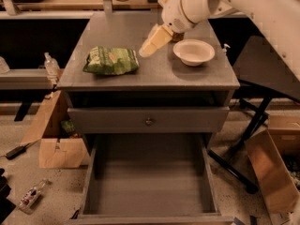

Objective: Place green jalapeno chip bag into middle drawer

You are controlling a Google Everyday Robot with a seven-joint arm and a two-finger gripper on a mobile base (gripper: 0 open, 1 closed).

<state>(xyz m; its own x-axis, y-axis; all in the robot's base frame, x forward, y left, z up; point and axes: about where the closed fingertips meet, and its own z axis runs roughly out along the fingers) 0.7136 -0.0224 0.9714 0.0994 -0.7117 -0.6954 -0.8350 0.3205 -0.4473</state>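
The gripper (146, 49) hangs over the middle of the bench (154, 74), angled down and to the left with its pale tip just right of the green jalapeno chip bag (111, 60) and not touching it; whether it is parted or closed is not clear from this angle. The bag lies flat on the left part of the bench top, well apart from the white bowl (193, 52) on the right. Below, the middle drawer (150, 189) stands pulled out toward the near side with a bare grey floor, under a closed drawer front with a small round knob (148, 121).
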